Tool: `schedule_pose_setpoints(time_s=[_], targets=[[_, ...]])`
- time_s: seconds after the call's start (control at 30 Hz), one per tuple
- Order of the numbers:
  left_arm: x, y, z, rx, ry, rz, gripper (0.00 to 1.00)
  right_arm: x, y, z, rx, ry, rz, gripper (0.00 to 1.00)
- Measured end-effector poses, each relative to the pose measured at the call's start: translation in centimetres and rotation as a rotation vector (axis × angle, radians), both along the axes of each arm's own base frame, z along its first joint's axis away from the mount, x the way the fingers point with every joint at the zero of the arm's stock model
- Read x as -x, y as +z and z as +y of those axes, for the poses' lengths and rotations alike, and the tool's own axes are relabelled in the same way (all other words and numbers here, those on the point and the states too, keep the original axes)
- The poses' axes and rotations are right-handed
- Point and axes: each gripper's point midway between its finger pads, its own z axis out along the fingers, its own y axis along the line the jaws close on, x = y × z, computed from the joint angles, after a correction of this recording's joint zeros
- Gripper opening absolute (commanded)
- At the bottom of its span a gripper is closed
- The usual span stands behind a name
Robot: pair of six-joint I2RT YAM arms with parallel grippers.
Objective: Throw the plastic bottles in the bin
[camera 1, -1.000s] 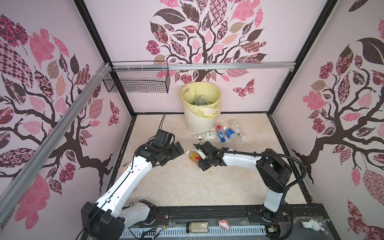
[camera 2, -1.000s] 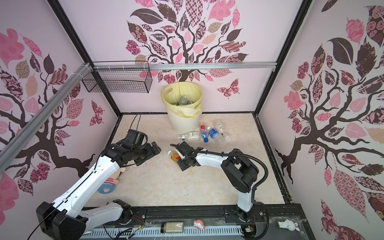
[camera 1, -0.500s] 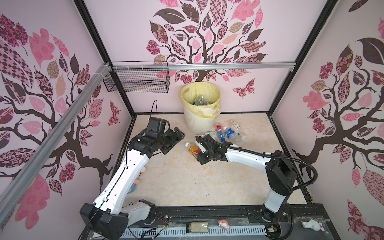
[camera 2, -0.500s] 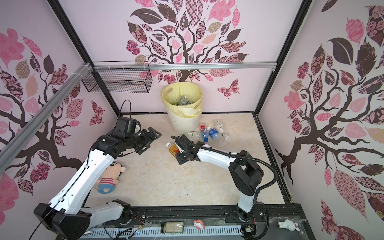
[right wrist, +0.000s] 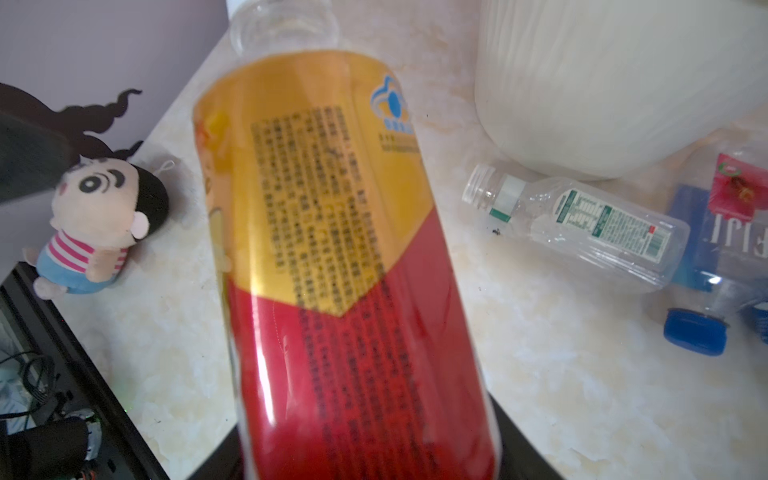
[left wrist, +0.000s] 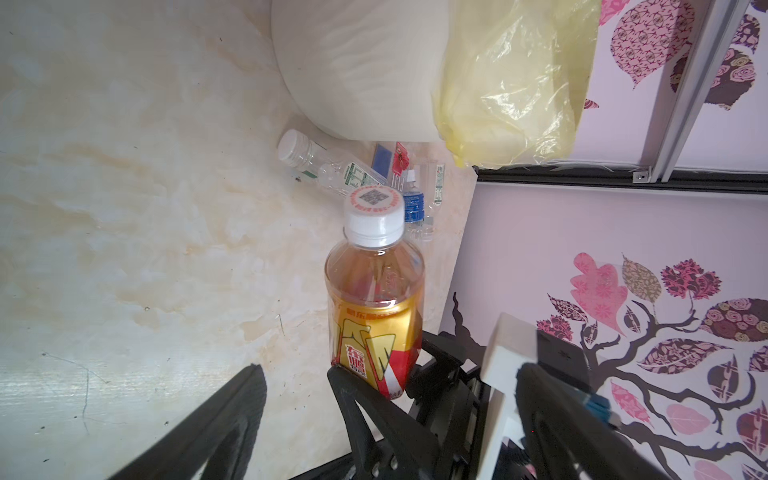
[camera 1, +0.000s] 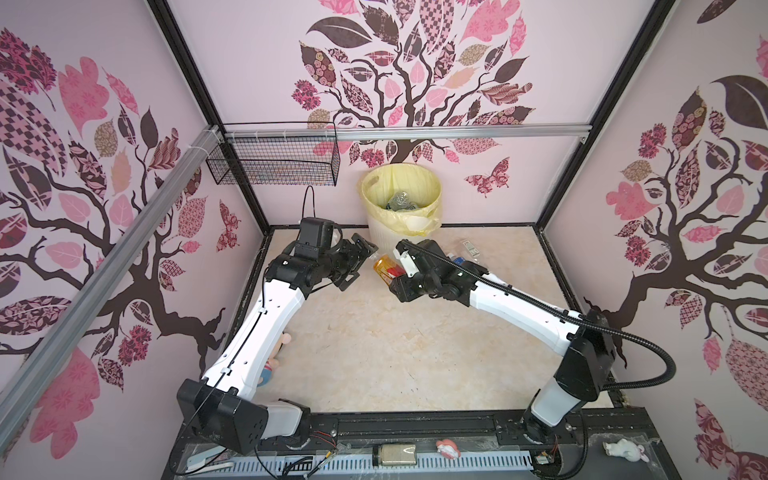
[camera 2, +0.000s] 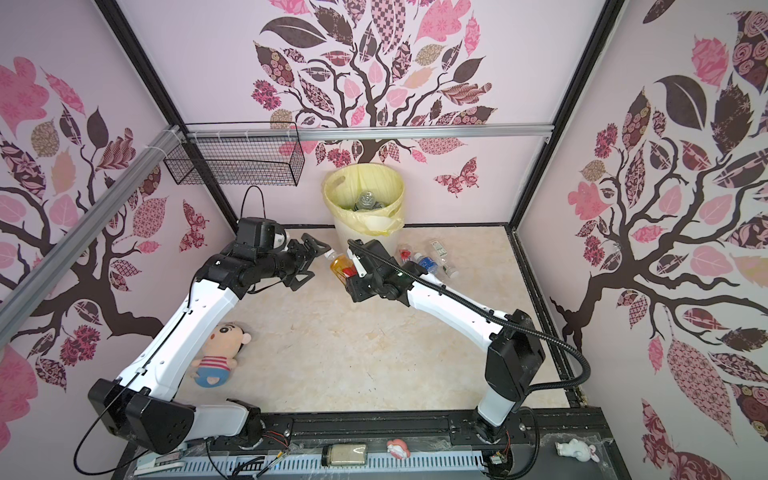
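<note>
Mid-frame in a top view, we see the right end effector (camera 1: 395, 272) gripping the amber, red-labelled plastic bottle (camera 1: 381, 266), the left end effector (camera 1: 362, 266) wide open, empty, beside it.

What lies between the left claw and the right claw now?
Only the amber bottle, gripped in the right claw. Both top views show it beside the open left claw.
</note>
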Motion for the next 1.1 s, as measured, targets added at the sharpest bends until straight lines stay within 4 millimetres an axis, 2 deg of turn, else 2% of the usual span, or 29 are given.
schedule_pose_setpoints(time_s=[0.23, 0.37, 0.53, 0.67, 0.8, 0.9, 1.1], targets=[[-1.6, 0.5, -0.9, 0.023, -0.010, -0.015, 0.97, -0.3, 4.3, 1.0, -0.087, 0.030, -0.030, 0.41], [-2.2, 1.6, -1.3, 0.035, -0.014, -0.052, 0.90, 0.0, 5.7, 1.5, -0.122, 0.050, -0.030, 0.41], [-2.5, 1.5, -2.5, 0.037, -0.036, -0.061, 0.75, 0.4, 5.8, 1.8, -0.138, 0.071, -0.011, 0.42], [-2.4, 0.8, -3.8, 0.021, -0.061, -0.056, 0.58, 0.5, 5.6, 1.7, -0.135, 0.071, -0.006, 0.43], [-2.6, 0.4, -4.1, 0.010, -0.062, -0.057, 0.46, 0.4, 5.5, 1.5, -0.129, 0.065, 0.001, 0.48], [-2.7, 0.4, -4.1, 0.006, -0.059, -0.059, 0.42, 0.2, 5.4, 1.3, -0.126, 0.058, 0.000, 0.53], [-2.8, 0.4, -3.8, 0.004, -0.054, -0.061, 0.38, 0.1, 5.5, 1.2, -0.131, 0.055, 0.002, 0.72]])
